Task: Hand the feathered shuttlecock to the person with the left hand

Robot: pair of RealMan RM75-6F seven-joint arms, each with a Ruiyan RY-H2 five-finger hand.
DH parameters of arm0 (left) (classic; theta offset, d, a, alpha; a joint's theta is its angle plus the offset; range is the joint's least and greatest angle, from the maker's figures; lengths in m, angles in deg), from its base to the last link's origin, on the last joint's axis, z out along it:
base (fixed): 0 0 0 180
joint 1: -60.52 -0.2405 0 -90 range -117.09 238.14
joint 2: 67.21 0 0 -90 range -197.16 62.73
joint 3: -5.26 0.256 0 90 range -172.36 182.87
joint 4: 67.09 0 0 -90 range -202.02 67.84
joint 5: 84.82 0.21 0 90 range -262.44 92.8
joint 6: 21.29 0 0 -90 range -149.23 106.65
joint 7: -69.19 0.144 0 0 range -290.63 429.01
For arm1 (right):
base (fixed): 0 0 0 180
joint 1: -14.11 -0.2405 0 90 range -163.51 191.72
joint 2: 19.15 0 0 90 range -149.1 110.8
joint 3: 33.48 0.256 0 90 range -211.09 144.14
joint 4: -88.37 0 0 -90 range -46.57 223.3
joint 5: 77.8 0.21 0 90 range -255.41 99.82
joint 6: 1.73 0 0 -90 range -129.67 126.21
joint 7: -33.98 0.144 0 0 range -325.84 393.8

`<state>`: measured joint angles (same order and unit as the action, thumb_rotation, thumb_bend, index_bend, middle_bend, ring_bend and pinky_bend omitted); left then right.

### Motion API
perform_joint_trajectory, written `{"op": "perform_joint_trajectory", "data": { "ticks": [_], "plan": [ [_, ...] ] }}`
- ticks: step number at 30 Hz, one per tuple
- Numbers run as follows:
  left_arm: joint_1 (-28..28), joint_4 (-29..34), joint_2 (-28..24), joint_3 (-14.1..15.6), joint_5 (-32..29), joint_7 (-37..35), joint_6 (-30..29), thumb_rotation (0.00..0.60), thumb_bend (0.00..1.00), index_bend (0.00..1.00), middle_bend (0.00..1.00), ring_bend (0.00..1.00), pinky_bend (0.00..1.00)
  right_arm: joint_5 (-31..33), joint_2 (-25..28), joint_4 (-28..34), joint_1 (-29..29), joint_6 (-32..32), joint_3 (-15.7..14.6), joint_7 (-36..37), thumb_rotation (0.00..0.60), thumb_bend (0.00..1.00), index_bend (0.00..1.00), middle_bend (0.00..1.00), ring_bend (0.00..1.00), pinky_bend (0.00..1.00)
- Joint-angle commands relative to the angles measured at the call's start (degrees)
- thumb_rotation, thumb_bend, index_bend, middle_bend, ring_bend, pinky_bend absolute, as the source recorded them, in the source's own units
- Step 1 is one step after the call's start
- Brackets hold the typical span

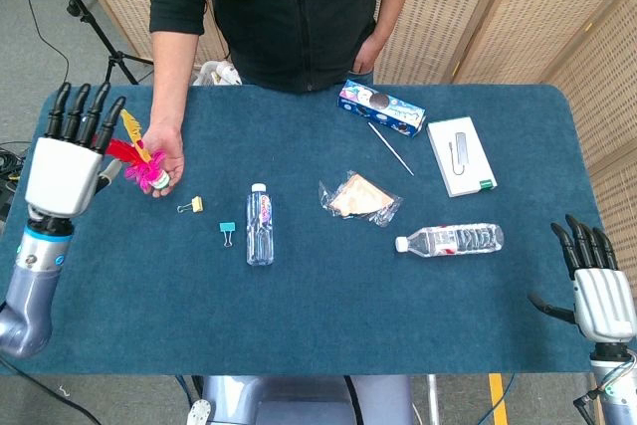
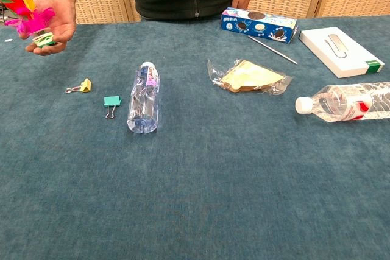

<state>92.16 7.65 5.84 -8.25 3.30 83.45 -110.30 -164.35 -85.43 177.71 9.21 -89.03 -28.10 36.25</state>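
Note:
The feathered shuttlecock (image 1: 145, 164), with pink, red and yellow feathers and a white-green base, lies in the person's upturned palm (image 1: 169, 161) at the table's far left. In the chest view the shuttlecock (image 2: 33, 24) rests tilted in that palm (image 2: 58, 25), feathers pointing left. My left hand (image 1: 65, 161) stands just left of it, fingers straight and apart, holding nothing; its thumb tip and nearest finger are near the feathers. My right hand (image 1: 600, 291) hangs off the table's near right corner, fingers extended and empty.
On the blue table (image 1: 318, 316) lie a yellow clip (image 1: 192, 205), a teal clip (image 1: 227, 232), a small bottle (image 1: 260, 225), a wrapped sandwich (image 1: 358, 197), a larger bottle (image 1: 453, 239), a white box (image 1: 460, 154), a cookie box (image 1: 381, 106) and a thin rod (image 1: 391, 148).

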Motion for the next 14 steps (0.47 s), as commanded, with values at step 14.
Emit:
{"op": "perform_joint_trajectory", "data": {
  "ticks": [14],
  "plan": [
    [-18.61, 9.63, -4.50, 10.22, -8.99, -25.59, 1.84, 0.600, 0.00, 0.00, 0.00, 0.00, 0.00, -1.56, 0.93, 0.76, 0.57, -1.46, -0.33, 1.76, 0.600, 0.00, 0.00, 0.00, 0.00, 0.00]
  ]
}}
